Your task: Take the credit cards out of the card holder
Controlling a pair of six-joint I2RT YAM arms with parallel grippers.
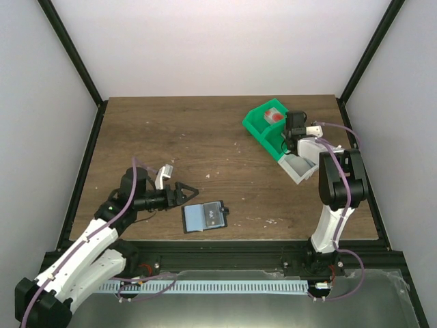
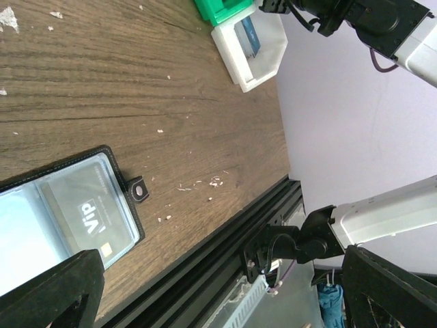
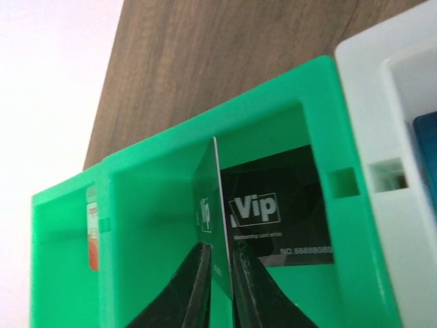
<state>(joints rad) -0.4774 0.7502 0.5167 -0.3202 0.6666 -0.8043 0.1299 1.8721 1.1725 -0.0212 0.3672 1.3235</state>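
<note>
The card holder (image 1: pixel 203 217) lies open on the wooden table near the front edge, pale blue-grey with black edging and a small tab (image 2: pixel 138 190). A grey "Vip" credit card (image 2: pixel 85 212) sits in its clear pocket. My left gripper (image 1: pixel 188 191) hovers just left of the holder, open and holding nothing; its fingertips (image 2: pixel 51 290) frame the left wrist view. My right gripper (image 3: pixel 220 251) is down inside the green bin (image 3: pixel 157 205), slightly open and opening around a credit card (image 3: pixel 212 198) that stands on edge. A black "Vip" card (image 3: pixel 287 212) lies flat in that same compartment.
The green bin (image 1: pixel 263 123) joins a white compartment (image 1: pixel 300 167) at the back right; a blue card (image 2: pixel 249 34) stands in the white part. Something red-orange (image 3: pixel 92 239) shows in the neighbouring green compartment. The black frame rail (image 2: pixel 225 239) runs along the table's front edge.
</note>
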